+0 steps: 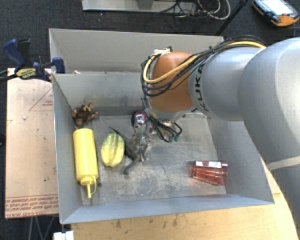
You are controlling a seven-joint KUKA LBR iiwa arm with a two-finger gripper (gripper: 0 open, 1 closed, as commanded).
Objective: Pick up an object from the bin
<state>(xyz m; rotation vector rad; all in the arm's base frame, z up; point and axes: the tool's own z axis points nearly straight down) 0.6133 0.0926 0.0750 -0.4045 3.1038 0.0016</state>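
Observation:
My gripper (141, 148) is low in the middle of the bin, under the arm's orange cover. It is right over a thin dark grey thing (130, 166) that lies on the floor and runs out toward the front left. Whether the gripper touches it I cannot make out. Just left of the gripper lies a yellow-green ribbed gourd-like thing (112, 149). A small purple and white bit (138, 118) sits close behind the gripper.
A yellow squeeze bottle (85, 157) lies along the left wall, nozzle toward the front. A small brown clump (83, 114) sits in the back left corner. A clear red cup (209, 172) lies at the front right. The arm covers the bin's right rear.

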